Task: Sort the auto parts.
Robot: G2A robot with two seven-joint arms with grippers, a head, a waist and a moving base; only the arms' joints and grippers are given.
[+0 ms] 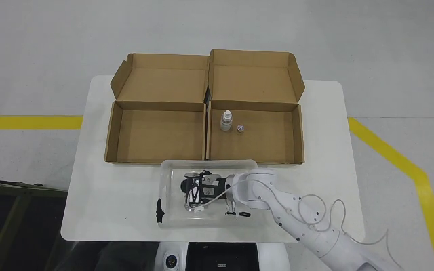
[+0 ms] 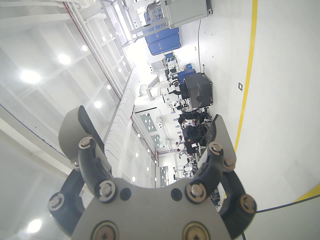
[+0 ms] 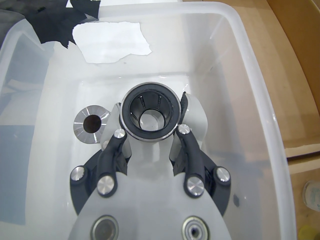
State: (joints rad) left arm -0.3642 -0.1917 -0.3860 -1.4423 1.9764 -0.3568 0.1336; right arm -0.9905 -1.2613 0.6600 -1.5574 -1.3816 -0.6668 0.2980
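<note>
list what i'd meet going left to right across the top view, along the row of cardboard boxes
left cardboard box → white bottle → small round part, the last two inside the right cardboard box

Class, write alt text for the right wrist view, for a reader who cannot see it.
The right tool grips an upright black hollow bearing inside a clear plastic bin. A shiny metal disc with a dark centre hole lies beside it, and a cardboard box sits alongside the bin.
</note>
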